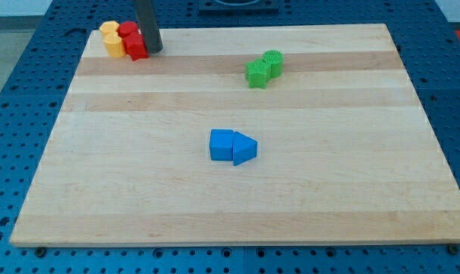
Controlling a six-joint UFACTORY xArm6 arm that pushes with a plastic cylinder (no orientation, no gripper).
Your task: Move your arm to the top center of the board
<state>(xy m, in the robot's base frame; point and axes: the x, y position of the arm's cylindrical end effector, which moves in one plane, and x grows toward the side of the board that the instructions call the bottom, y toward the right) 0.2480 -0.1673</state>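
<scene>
My tip [154, 49] is at the view's top left of the wooden board [138, 190], touching or just right of the red blocks [132, 41]. Two yellow blocks [111, 38] sit pressed against the red ones on their left. Two green blocks [263, 68], one star-like and one round, sit together right of the top centre. A blue cube [222, 144] and a blue wedge-shaped block [244, 148] lie side by side near the board's middle.
The board lies on a blue perforated table [17, 91]. A dark base shows at the view's top centre [237, 6].
</scene>
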